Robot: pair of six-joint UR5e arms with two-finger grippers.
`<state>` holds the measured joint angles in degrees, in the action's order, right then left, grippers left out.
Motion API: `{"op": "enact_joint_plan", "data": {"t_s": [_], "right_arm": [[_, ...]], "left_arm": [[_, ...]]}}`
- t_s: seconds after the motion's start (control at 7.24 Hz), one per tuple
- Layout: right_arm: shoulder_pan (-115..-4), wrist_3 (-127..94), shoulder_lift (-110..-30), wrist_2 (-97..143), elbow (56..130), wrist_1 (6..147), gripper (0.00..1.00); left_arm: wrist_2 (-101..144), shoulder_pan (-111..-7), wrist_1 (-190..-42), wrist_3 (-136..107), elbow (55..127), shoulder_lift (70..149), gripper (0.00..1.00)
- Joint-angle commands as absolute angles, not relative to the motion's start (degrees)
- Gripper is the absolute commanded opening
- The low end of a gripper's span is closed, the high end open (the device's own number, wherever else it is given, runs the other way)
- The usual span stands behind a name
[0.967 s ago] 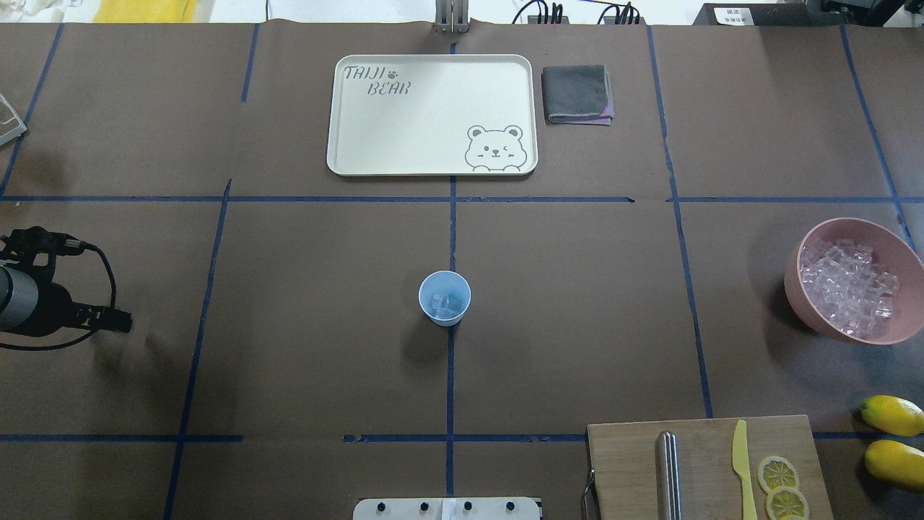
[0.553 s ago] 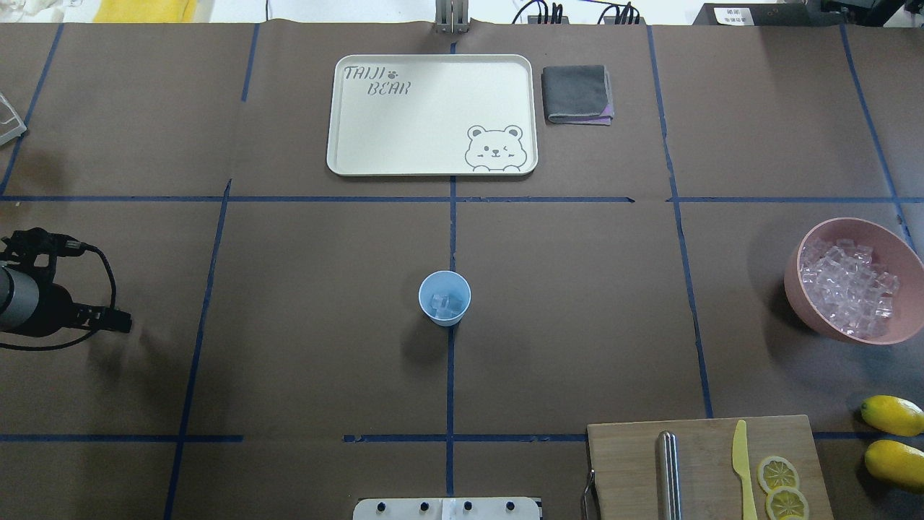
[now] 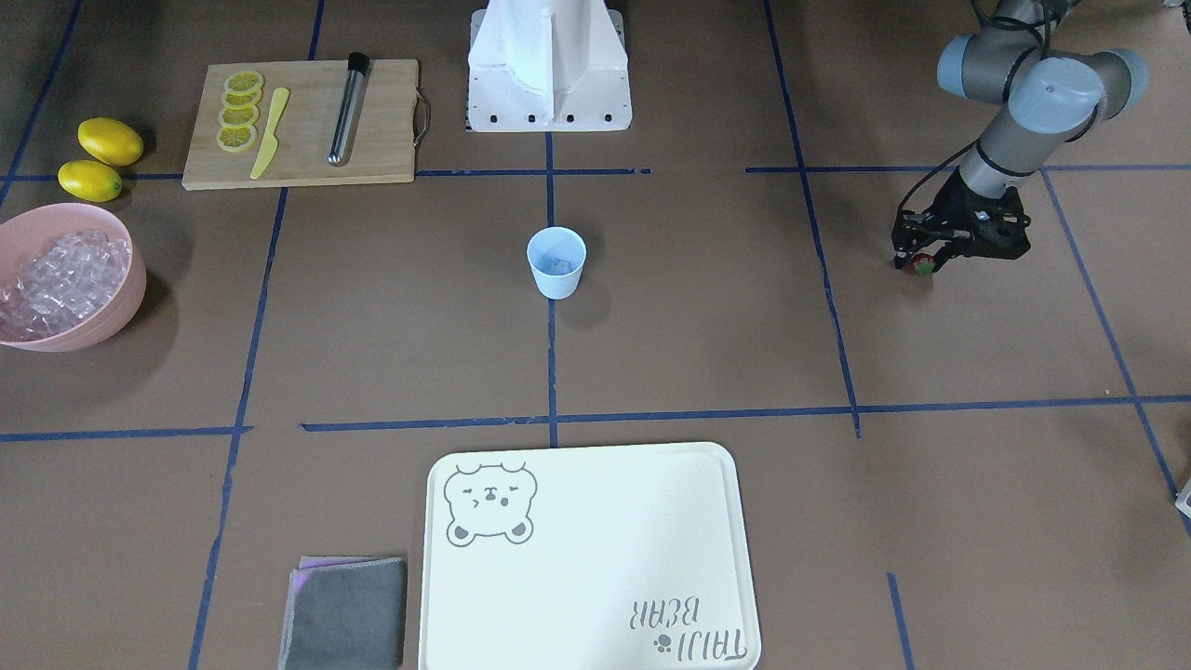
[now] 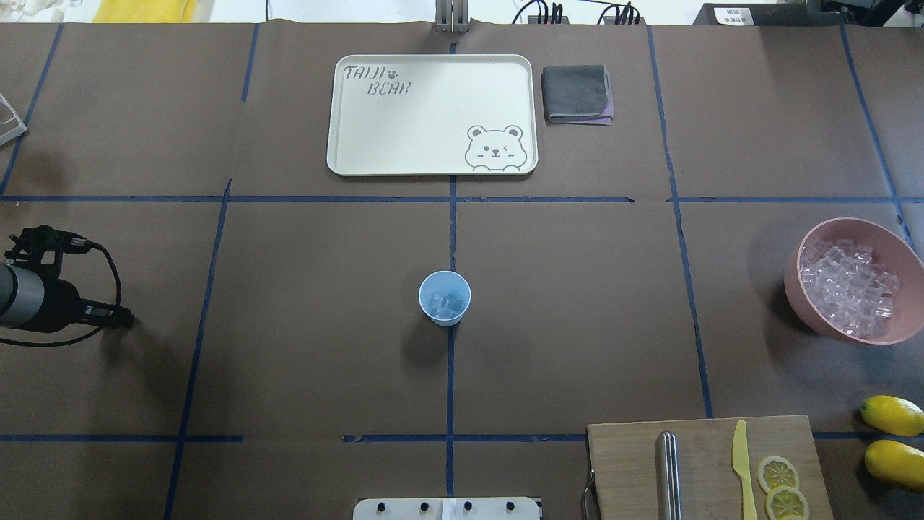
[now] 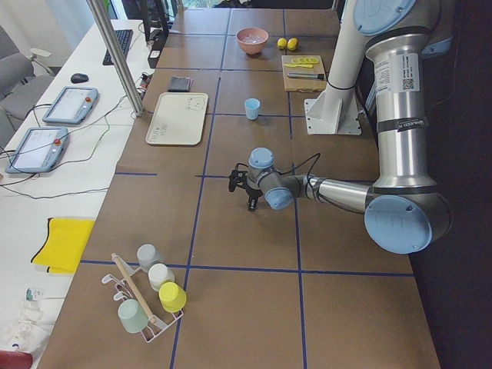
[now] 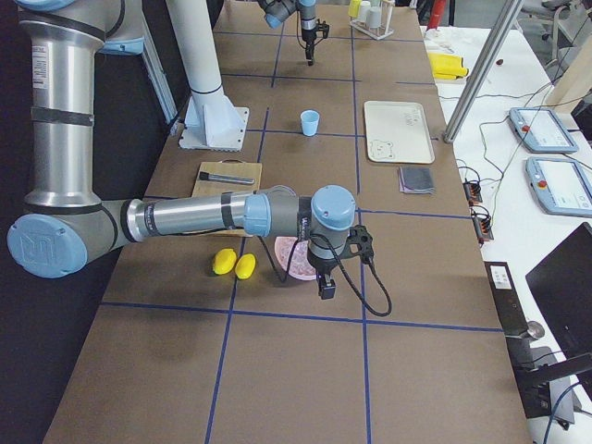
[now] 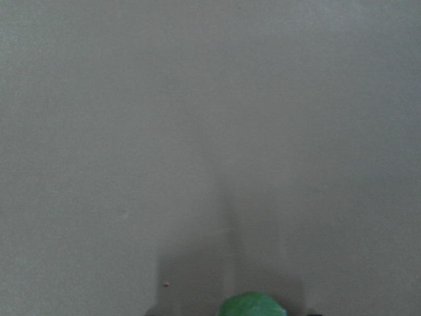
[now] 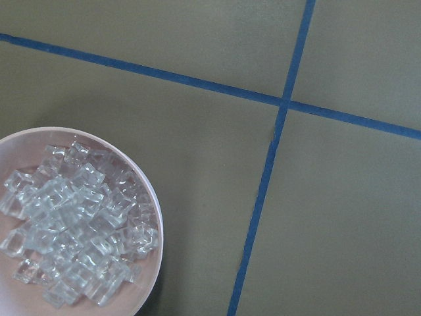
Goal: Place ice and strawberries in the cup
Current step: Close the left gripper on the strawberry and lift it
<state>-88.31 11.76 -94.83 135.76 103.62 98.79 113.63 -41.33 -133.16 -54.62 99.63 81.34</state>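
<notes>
While the cup [image 4: 445, 297] and the pink bowl [image 4: 805, 314] have stayed put over the last second, the left gripper [image 3: 917, 261] is seen to have turned slightly at the left end of the table [image 4: 289, 361]. The strawberry [image 3: 923, 266] is between its closing jaws, low over the surface and well apart from the cup. Ice [image 4: 445, 304] is already held in the cup, so the carry to the cup is judged next. The left forearm is stretched out low, tool pointed down. The right gripper [image 6: 326, 283] is hung near the bowl; its jaw state cannot be told.
</notes>
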Motion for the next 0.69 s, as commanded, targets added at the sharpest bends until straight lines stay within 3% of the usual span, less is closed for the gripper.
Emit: {"op": "enact_joint_plan", "data": {"t_s": [0.0,0.28,0.55], "right_arm": [[-88.3,11.8,-94.8,135.7,103.6,98.8,0.99],[-88.3,11.7,-94.8,135.7,103.6,98.8,0.99],[-88.3,11.1,-94.8,135.8,103.8,98.8,0.99]], "left_arm": [[113.6,-41.5,-133.1,-54.6,100.6,81.0,0.38],[113.6,-41.7,-133.0,-54.6,101.5,80.9,0.09],[117.0,-41.8,-122.1,-54.5,109.9,81.5,0.08]]}}
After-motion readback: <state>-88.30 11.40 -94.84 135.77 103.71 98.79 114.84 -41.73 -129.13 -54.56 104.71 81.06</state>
